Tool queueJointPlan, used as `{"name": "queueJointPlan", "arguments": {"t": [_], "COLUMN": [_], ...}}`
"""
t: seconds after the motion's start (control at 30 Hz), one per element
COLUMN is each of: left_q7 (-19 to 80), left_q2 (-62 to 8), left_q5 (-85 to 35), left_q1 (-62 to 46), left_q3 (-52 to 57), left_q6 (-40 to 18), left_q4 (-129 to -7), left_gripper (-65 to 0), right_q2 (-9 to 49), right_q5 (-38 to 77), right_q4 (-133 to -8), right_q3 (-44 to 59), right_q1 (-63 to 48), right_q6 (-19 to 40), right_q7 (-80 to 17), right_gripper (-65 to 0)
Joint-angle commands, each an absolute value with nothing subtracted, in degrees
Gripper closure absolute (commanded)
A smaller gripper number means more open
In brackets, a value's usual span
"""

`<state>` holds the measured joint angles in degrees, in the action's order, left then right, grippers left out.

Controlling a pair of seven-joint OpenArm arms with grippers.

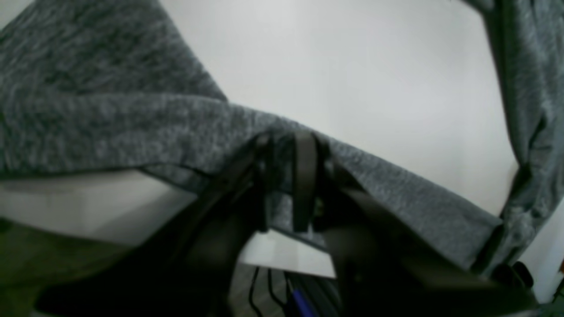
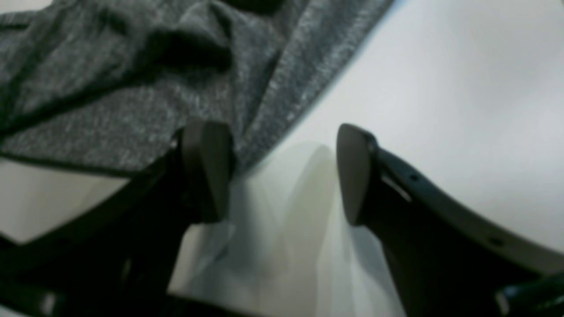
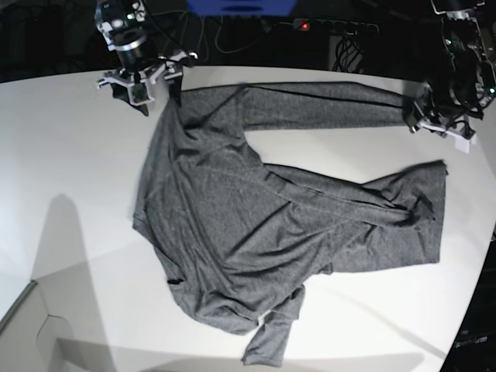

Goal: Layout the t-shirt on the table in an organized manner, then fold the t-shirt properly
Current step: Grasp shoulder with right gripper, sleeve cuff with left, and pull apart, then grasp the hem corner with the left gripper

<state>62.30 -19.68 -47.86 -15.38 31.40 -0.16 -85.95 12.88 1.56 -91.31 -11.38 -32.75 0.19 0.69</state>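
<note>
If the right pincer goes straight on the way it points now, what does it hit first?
Probably bare table. The right pincer stands open, the t-shirt edge by one finger; depth is unclear in the blur.

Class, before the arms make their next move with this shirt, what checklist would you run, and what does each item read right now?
1. Left gripper pinching the t-shirt sleeve: ok.
2. Right gripper open beside the shirt edge, nothing between its fingers: ok.
3. Shirt fully on the table: ok.
4. Shirt flat: not ok, wrinkled and bunched.
5. Lower sleeve laid out: not ok, folded near the front edge.
6. Collar position: cannot tell.
</note>
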Motion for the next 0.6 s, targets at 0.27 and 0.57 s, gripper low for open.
{"name": "queueJointPlan", "arguments": {"t": [0.27, 0.57], "left_q7": [62.1, 62.1], "left_q2": [-20.4, -18.9], "left_q5": [-48.2, -48.1], "left_q1": [-13.8, -5.5], "left_q3": [42.4, 48.0], "left_q6": [0.0, 0.0], "left_q4": [-92.5, -91.8], "left_gripper": [-8.7, -12.1], "right_q2": [13.1, 13.2], "right_q5": [0.3, 0.3], "right_q4": [-97.3, -101.8], "right_q3": [-7.3, -6.8], "right_q1": [-36.7, -36.0], "right_q6": [0.0, 0.0], "right_q7": [-4.1, -4.4], "right_gripper": [-38.1, -38.1]}}
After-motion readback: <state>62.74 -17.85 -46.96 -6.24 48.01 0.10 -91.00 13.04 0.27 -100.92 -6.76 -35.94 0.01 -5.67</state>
